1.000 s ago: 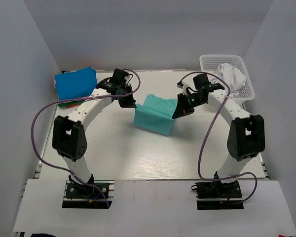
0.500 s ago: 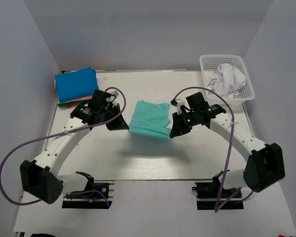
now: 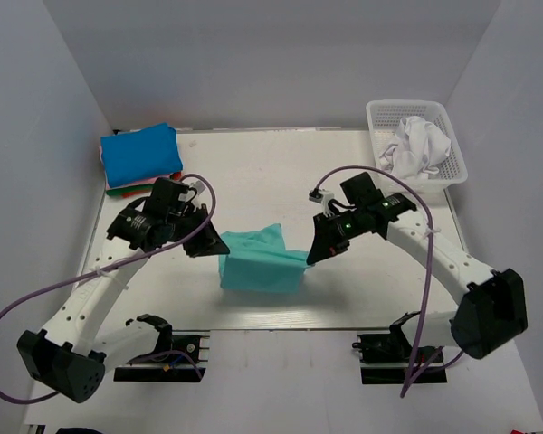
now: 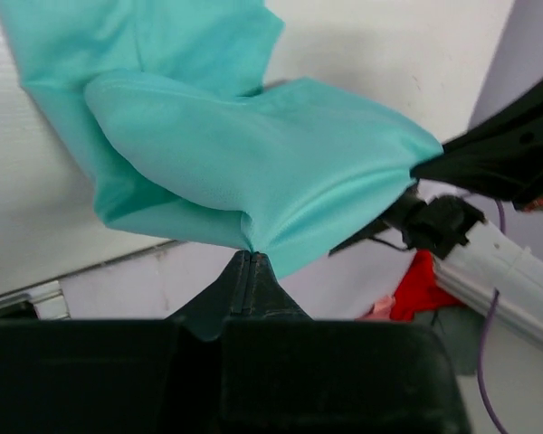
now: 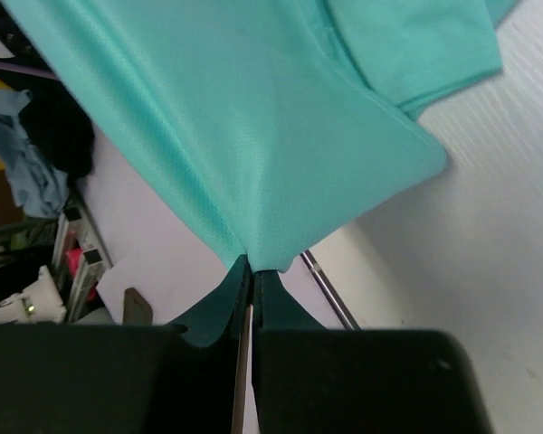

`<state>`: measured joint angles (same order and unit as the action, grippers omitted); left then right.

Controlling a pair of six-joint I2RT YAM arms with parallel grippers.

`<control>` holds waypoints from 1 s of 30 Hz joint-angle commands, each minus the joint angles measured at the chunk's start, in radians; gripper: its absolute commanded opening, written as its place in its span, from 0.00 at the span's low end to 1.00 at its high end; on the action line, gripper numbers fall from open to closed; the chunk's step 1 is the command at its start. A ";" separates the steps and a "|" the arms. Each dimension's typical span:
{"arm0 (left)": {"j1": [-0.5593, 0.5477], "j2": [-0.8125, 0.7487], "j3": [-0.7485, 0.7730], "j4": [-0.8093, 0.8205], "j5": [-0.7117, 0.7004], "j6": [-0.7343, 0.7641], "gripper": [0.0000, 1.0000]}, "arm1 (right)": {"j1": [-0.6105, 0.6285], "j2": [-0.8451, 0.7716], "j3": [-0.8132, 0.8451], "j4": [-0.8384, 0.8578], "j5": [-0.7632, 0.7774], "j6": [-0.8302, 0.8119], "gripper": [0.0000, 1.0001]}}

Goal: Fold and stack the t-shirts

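The teal t-shirt [image 3: 258,262] hangs over the near middle of the table [image 3: 281,172], stretched between both arms. It looks light, limp and apt to sag, so corners or hems seem the safest holds. The left gripper [image 3: 223,248] and right gripper [image 3: 310,259] each pinch an upper corner, jaws closed tight.

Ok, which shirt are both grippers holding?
The teal-green t-shirt, pinched between the left gripper and right gripper. The blue t-shirt lies folded at far left; the white t-shirt sits crumpled in the basket.

White basket [image 3: 386,115] — far-right corner, table [image 3: 281,167]
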<state>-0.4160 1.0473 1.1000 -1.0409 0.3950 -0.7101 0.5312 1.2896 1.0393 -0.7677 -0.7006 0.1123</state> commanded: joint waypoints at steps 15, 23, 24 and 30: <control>0.037 0.332 0.087 0.045 -0.543 -0.192 0.00 | -0.036 0.513 0.327 -0.016 -0.330 -0.108 0.00; 0.080 0.479 0.167 0.153 -0.576 -0.232 0.00 | -0.120 0.640 0.407 0.038 -0.260 -0.042 0.00; 0.089 0.500 0.179 0.162 -0.576 -0.232 0.00 | -0.128 0.663 0.412 0.035 -0.260 -0.051 0.00; 0.098 0.635 0.261 0.240 -0.599 -0.219 0.00 | -0.143 0.819 0.585 0.065 -0.196 -0.060 0.09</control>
<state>-0.3447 1.6608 1.3109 -0.8608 -0.1074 -0.9360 0.4019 2.0571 1.5341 -0.7086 -0.9504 0.0544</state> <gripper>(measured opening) 0.019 0.079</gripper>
